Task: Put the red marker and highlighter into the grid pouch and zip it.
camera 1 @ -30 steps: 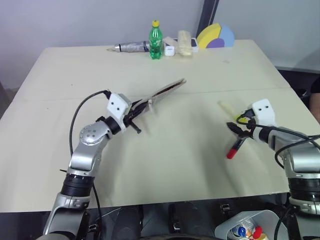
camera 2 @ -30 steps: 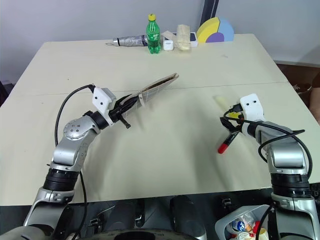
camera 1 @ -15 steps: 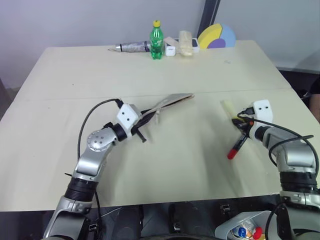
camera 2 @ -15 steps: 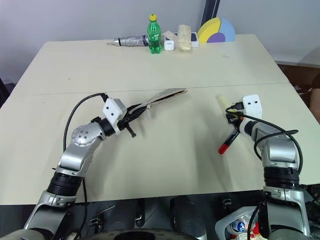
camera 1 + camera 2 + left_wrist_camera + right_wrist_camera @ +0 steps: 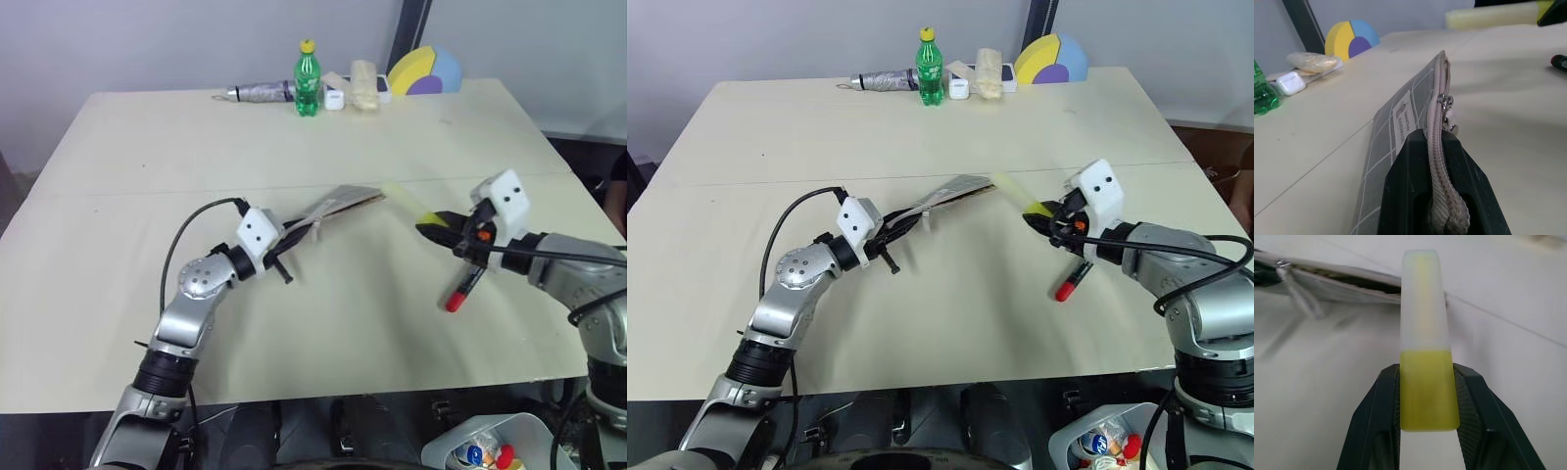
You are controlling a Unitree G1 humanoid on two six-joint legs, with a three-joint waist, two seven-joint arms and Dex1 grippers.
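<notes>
Your right claw (image 5: 1046,223), just right of the frame's middle, is pinched on the highlighter (image 5: 1017,193), so slide its pale tip slowly into the grid pouch (image 5: 955,190) that your left claw (image 5: 890,233) holds squeezed tight mid-frame, leaving the red marker (image 5: 1073,281) on the table (image 5: 950,323) lower right.

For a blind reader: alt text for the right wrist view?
The right end effector grips a stubby pale-yellow highlighter, pointing it at the open edge of the flat grey grid pouch above a beige table.
</notes>
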